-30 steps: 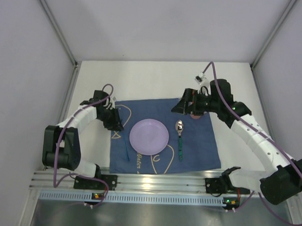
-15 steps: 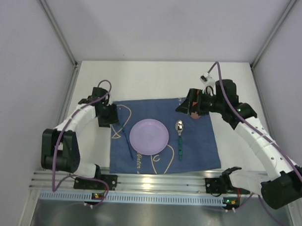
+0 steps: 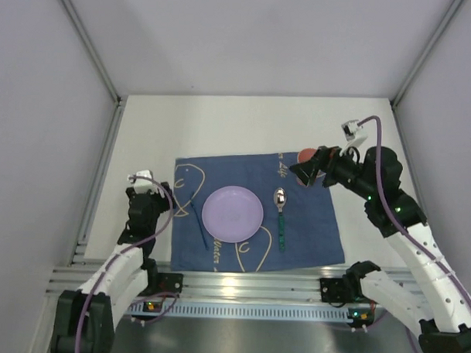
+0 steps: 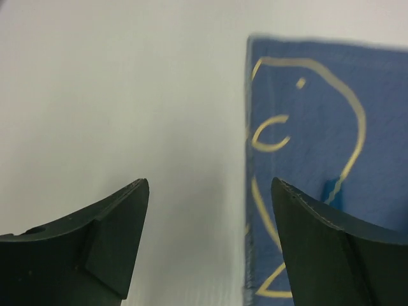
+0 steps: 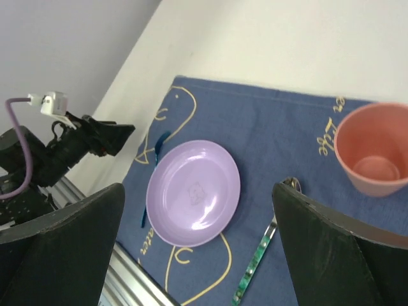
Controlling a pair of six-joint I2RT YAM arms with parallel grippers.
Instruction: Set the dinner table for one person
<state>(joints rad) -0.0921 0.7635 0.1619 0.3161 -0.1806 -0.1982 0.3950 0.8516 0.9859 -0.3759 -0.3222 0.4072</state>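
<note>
ok so the big white matte tabletop (image 3: 237, 126) w/ the slotted aluminium rail (image 3: 239, 289) along its near edge is taking up the whole floor between the grey walls, and both arms are sitting at that near edge. A blue rectangular cloth w/ yellow fish drawings (image 3: 315, 226) is lying flat in the middle of it, closer to the rail than to the far edge.

On the cloth:
- a round lilac plastic plate (image 3: 233, 213) is sitting approx in the centre
- a metal spoon w/ a green patterned handle (image 3: 280, 221) is lying just right of the plate, not touching it, w/ the bowl end pointing away from the arms
- a thin blue utensil (image 3: 197, 220) is lying just left of the plate. Can't tell if it's a fork or a knife tbh
- a salmon-pink plastic cup (image 5: 373, 153) is standing upright at the far right corner. In the top view it's half hidden behind the right arm.

The left gripper (image 4: 209, 191) is hanging over bare tabletop right beside the cloth's left edge, jaws spread wide. The right gripper (image 5: 198, 189) is hovering high over the right side of the cloth, looking down on the plate, also wide apart.
</note>
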